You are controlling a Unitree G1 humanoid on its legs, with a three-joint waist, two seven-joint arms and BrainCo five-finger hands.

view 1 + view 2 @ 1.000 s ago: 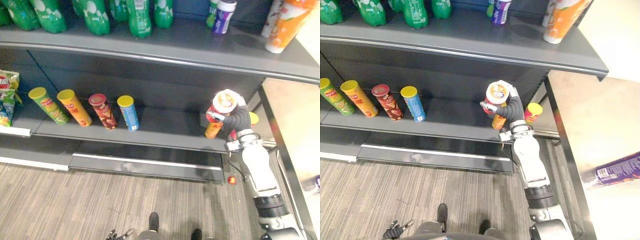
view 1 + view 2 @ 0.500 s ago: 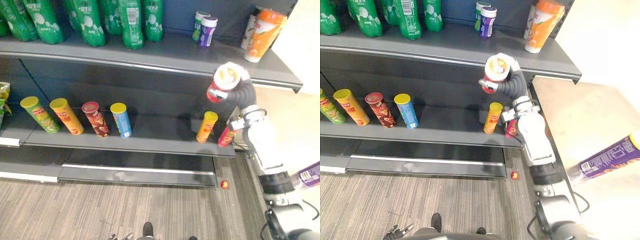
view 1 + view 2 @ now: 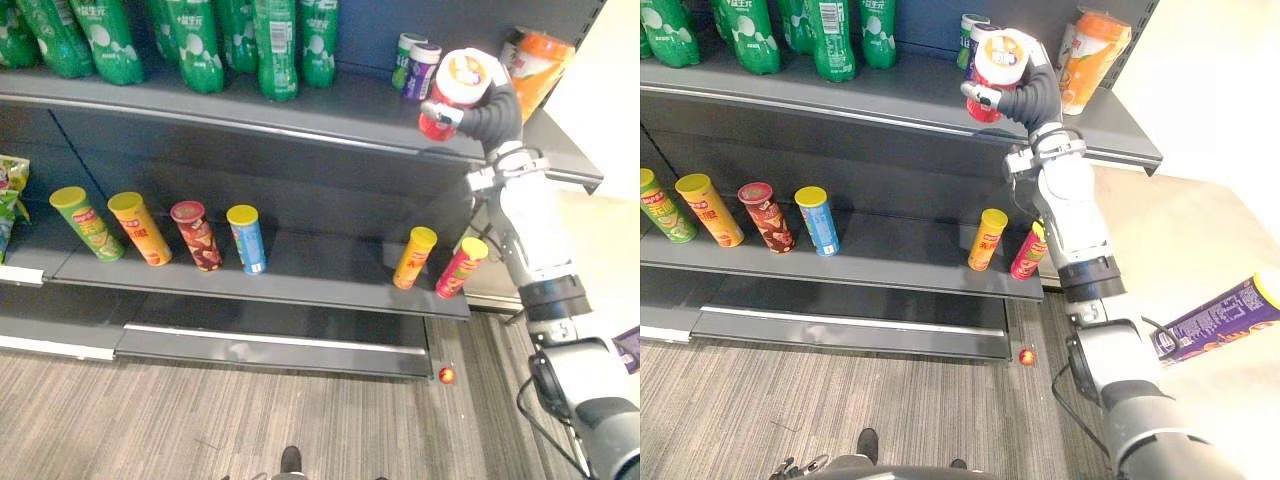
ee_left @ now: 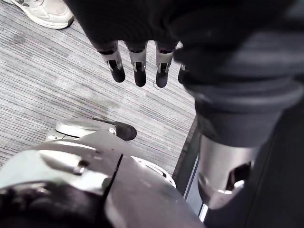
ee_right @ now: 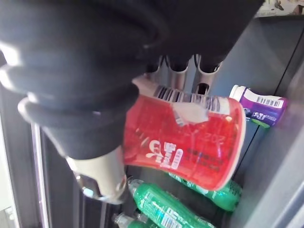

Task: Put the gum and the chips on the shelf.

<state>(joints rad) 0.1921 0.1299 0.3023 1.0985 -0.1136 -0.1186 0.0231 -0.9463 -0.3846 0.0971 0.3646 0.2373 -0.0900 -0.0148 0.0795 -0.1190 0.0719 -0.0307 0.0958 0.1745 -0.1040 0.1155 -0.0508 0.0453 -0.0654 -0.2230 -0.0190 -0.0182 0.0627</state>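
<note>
My right hand (image 3: 492, 112) is shut on a red tub with a white lid (image 3: 455, 82), held tilted just in front of the upper shelf (image 3: 300, 105). The tub's red side and barcode show in the right wrist view (image 5: 190, 142), with fingers behind it. Two small gum bottles, green and purple (image 3: 415, 64), stand on that shelf right behind the tub. Several chip cans (image 3: 160, 232) stand on the lower shelf, with two more, orange (image 3: 413, 256) and pink (image 3: 460, 266), at its right end. My left hand (image 4: 137, 66) hangs open above the floor.
Green soda bottles (image 3: 200, 40) line the upper shelf's left part and an orange bottle (image 3: 540, 58) stands at its right end. A purple can (image 3: 1215, 320) lies on the pale table top at right. A small red ball (image 3: 446, 375) lies below the shelf. A person's shoe (image 4: 42, 10) is nearby.
My right hand has lifted the red tub from the lower shelf's height up to the upper shelf's front. The camera has also shifted.
</note>
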